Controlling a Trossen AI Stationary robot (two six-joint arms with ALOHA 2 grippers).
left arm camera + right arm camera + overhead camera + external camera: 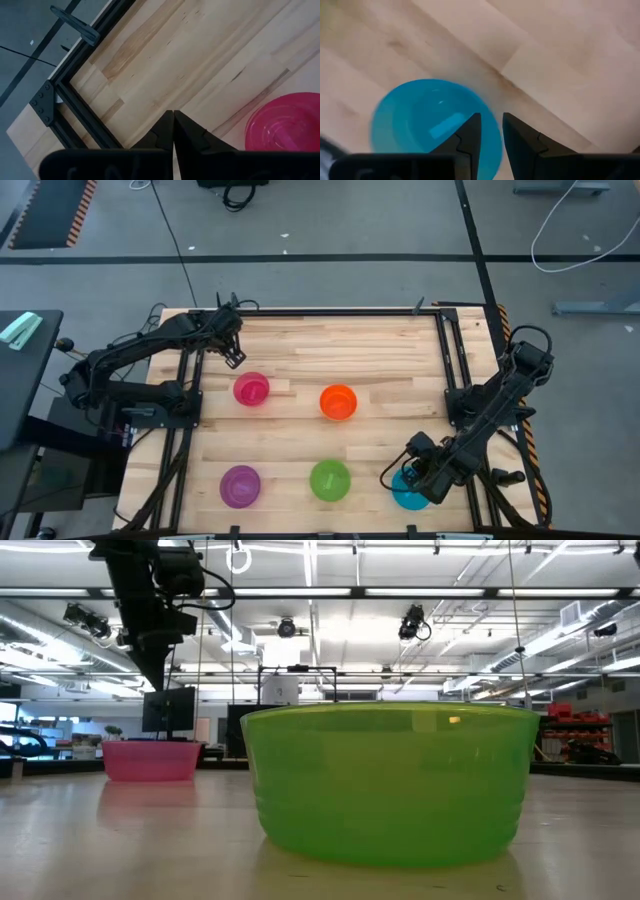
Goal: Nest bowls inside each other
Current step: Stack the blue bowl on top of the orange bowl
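Note:
Five bowls stand upright on the wooden table: pink (251, 389), orange (338, 402), purple (240, 486), green (330, 480) and blue (405, 492). No yellow bowl shows. In the low view the green bowl (390, 785) fills the front and the pink bowl (152, 760) sits behind it on the left. My left gripper (235, 358) (173, 113) hangs shut above bare wood just beyond the pink bowl (282, 122), toward the far-left corner. My right gripper (424, 476) (491, 117) is down at the blue bowl (420, 117) near the table's near right corner. My right gripper has the blue bowl's rim (493, 141) between its two fingers, one finger (470, 135) inside the bowl and the other finger (520, 142) outside its wall. It comes from above, pointing down. The bowl stands on the table.
Dark metal rails (452, 355) frame the table on the left, right and far sides. Bare wood lies between the two rows of bowls and along the far edge. The left arm's base (150, 395) sits at the left rail, the right arm's base (480, 405) at the right rail.

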